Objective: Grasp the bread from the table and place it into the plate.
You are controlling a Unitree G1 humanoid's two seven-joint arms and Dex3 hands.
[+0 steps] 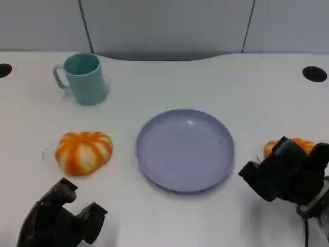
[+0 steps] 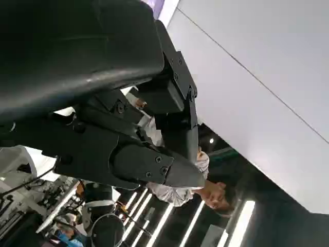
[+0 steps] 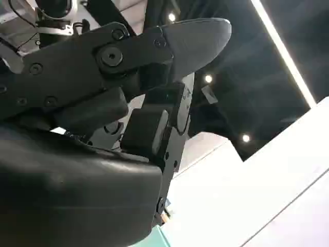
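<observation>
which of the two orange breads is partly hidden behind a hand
The bread on the right, beside the plate, is partly covered by the right hand. The left bread lies fully exposed.

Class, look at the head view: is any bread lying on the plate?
No: the plate holds nothing, one orange-and-white bread lies on the table to its left, and another sits behind the right hand.

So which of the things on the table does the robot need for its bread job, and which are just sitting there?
For the job:
- the striped orange bread on the left
- the second orange bread, partly hidden behind the right hand
- the purple plate, nothing on it yet
- the left hand, holding nothing

Just lying about:
- the teal mug, at the back left
</observation>
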